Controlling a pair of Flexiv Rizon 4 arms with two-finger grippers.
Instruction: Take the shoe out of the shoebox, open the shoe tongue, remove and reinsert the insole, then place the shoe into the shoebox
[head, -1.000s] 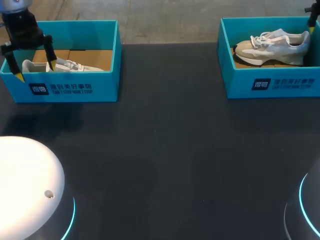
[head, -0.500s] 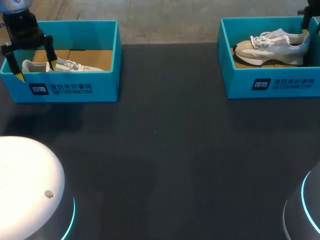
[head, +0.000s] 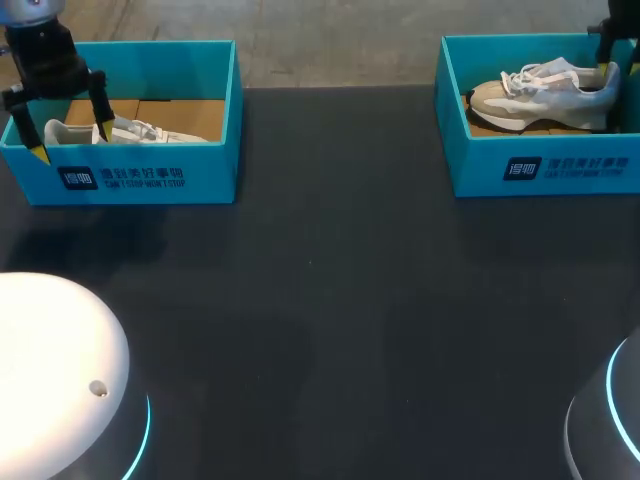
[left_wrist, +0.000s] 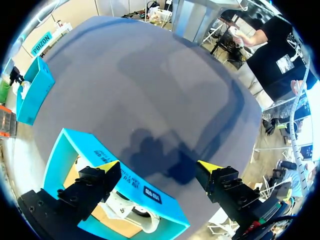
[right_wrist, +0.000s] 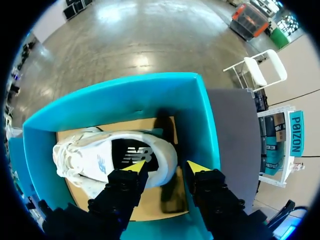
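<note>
A beige and white sneaker (head: 545, 90) stands on its sole in the right teal shoebox (head: 540, 165). My right gripper (head: 609, 60) hangs just over its heel at the box's right end. In the right wrist view the right gripper (right_wrist: 166, 167) is half open above the sneaker's heel (right_wrist: 150, 155); one finger overlaps the heel and the other stands past it over the box's teal end wall. My left gripper (head: 70, 142) stands wide open over the left shoebox (head: 150, 175), which holds a white shoe (head: 135, 130). The left wrist view shows the left gripper (left_wrist: 159, 166) straddling that box's front wall (left_wrist: 145, 190).
The dark table (head: 330, 300) stretches between the two boxes. The right box's walls (right_wrist: 202, 120) close in on the heel on two sides. The white shoe (left_wrist: 130, 217) lies under my left gripper, inside the box.
My right gripper has come in from the view's right edge, leftward and down toward the sneaker's heel. The left arm has stayed put.
</note>
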